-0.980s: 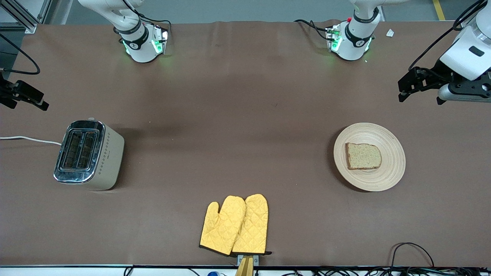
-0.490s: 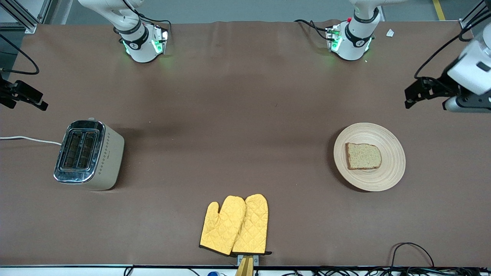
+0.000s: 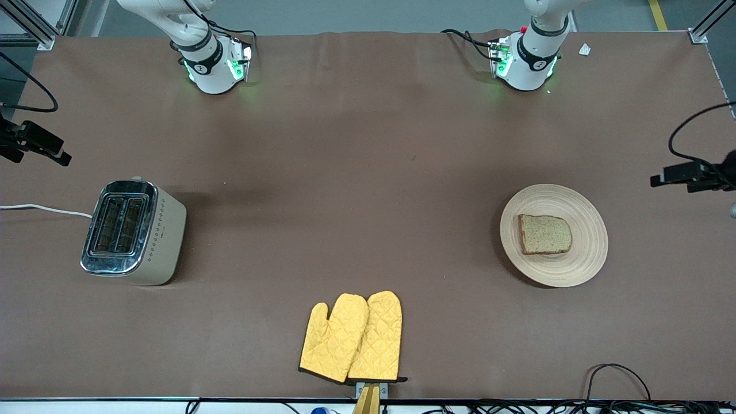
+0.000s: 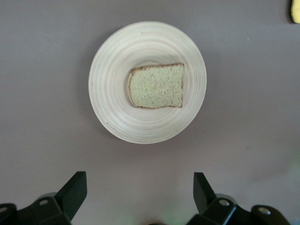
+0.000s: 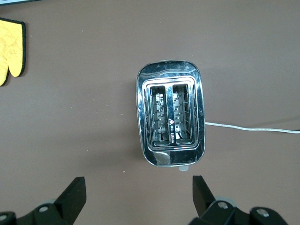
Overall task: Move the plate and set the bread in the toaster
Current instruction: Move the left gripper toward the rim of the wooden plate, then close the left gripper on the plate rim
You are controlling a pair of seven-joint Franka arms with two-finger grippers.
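The wooden plate (image 3: pixel 587 254) lies toward the left arm's end of the table with the slice of bread (image 3: pixel 544 234) flat on it. The cream toaster (image 3: pixel 167 236) stands toward the right arm's end, both slots empty. My left gripper (image 3: pixel 687 174) hangs open over bare table beside the plate. In the left wrist view the plate (image 4: pixel 110 84) and bread (image 4: pixel 156 86) lie ahead of my open left gripper (image 4: pixel 138 192). My right gripper (image 3: pixel 40 148) hangs beside the toaster. In the right wrist view it (image 5: pixel 137 194) is open, with the toaster (image 5: pixel 170 117) ahead.
Two yellow oven mitts (image 3: pixel 352 337) lie at the table edge nearest the front camera, midway between toaster and plate. The toaster's white cord (image 3: pixel 43 209) runs off the right arm's end of the table. Cables (image 3: pixel 618 379) lie at the near edge.
My left gripper has swung outward toward the left arm's end of the table, so most of the arm has left the front view. The right gripper, plate, bread and toaster have not moved.
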